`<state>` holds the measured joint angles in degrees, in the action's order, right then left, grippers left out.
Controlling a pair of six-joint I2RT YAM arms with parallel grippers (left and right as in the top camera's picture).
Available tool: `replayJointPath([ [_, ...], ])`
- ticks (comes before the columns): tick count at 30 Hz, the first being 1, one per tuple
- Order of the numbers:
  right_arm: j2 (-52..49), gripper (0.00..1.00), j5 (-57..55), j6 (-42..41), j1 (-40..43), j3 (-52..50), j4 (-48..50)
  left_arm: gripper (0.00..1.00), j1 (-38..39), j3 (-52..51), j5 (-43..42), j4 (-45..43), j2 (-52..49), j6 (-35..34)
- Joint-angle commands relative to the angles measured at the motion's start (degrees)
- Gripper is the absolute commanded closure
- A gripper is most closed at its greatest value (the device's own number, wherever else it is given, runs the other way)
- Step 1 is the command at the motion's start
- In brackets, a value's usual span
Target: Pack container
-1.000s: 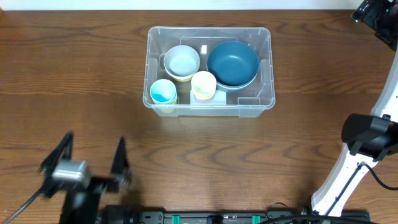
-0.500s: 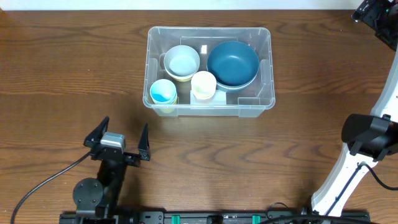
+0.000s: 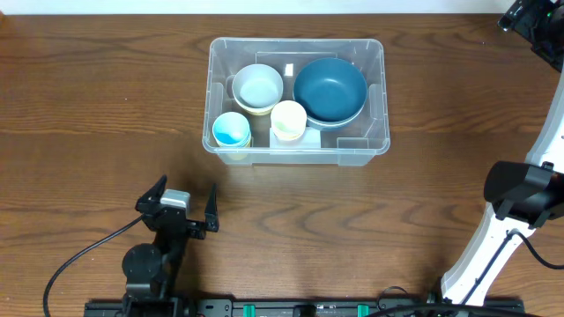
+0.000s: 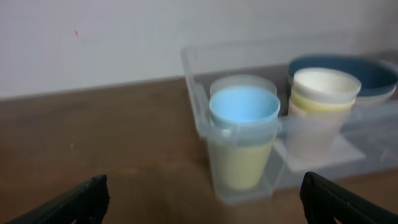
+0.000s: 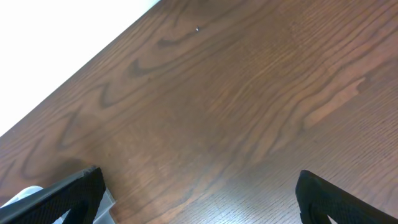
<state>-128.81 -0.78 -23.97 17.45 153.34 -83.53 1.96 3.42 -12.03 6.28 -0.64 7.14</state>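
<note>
Container (image 3: 298,41): is sitting on the wooden table (image 3: 88,106), long sides running left to right, open top facing up.
Container look: is showing clear plastic walls, rounded corners, a thick rim all round and moulded ridges inside; the wood grain and the contents are showing through the walls.
Dark blue bowl (image 3: 330,88): is filling the container's right half, upright, close against the far and right walls.
Pale blue bowl (image 3: 257,88): is sitting in the container's far left part, with a cream edge showing under its rim.
Blue cup (image 3: 231,129): is standing upright in the container's near left corner, nested in a yellowish cup whose side is showing through the wall in the left wrist view.
Cream cup (image 3: 288,119): is standing upright by the container's near wall, just right of the blue cup, between it and the dark blue bowl.
Left gripper (image 3: 183,204): is hanging in front of the container's near left corner, well apart from it, fingers spread and holding nothing, its camera looking at that corner.
Right gripper (image 5: 199,183): is hanging far beyond the container's right side, fingers spread wide, with only bare wood between them.
</note>
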Motion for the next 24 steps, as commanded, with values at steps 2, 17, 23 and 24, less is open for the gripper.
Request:
replayJointPath([
  [2,2.0,0.01,0.2,-0.9,0.1,0.1,-0.1,0.02,-0.3,-0.2,-0.3,4.1,0.6,0.8],
  [17,2.0,0.01,0.2,-0.9,0.1,0.1,-0.1,0.02,-0.3,-0.2,-0.4,3.9,0.3,0.8],
  [23,2.0,0.02,0.2,-0.9,0.1,0.1,-0.1,0.02,-0.3,-0.2,-0.4,3.9,0.3,0.8],
  [24,2.0,0.01,0.2,-0.9,0.1,0.1,-0.1,0.02,-0.3,-0.2,-0.4,3.9,0.3,0.8],
])
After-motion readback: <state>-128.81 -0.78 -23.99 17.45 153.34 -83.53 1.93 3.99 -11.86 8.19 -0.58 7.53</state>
